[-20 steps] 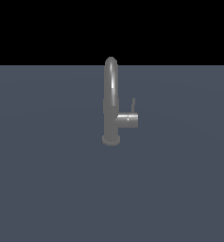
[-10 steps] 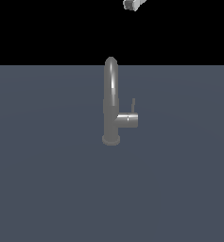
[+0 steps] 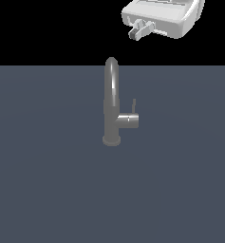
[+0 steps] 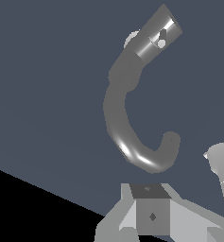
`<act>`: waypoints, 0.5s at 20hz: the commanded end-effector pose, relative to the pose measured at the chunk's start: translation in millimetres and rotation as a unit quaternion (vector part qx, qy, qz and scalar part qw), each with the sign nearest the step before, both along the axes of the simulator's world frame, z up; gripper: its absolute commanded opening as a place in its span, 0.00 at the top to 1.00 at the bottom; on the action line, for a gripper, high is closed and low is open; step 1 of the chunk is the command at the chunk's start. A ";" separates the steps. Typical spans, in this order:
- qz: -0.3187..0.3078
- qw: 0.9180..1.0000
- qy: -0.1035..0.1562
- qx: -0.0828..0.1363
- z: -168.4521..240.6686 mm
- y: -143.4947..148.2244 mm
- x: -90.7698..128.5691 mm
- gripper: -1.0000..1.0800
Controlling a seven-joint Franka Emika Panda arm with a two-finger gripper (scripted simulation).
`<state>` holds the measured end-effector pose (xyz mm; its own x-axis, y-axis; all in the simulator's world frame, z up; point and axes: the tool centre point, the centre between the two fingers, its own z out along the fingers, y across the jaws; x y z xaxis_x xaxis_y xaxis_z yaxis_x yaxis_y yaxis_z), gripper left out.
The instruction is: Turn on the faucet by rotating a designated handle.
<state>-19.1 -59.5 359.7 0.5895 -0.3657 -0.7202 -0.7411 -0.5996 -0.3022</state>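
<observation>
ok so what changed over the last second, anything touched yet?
The pincer has come into the exterior view from the top, on that view's right, dropping toward the faucet. It is well above the handle and touches nothing. Faucet and handle stayed as they were.

No text, label, brand, number or sign is showing legibly anywhere in either view; no surface in view is bearing any readable marking.
</observation>
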 end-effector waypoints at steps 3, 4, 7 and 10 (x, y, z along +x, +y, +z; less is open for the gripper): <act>-0.040 0.997 0.040 0.045 -26.6 -8.1 17.9 1.00; -0.050 0.996 0.049 0.055 -33.1 -9.8 21.7 1.00; -0.079 0.990 0.078 0.087 -53.9 -14.7 32.3 1.00; -0.111 0.980 0.109 0.122 -77.2 -19.0 42.0 1.00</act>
<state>18.0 -76.2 294.4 0.3756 -0.2899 -0.8803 -0.8880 -0.3845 -0.2522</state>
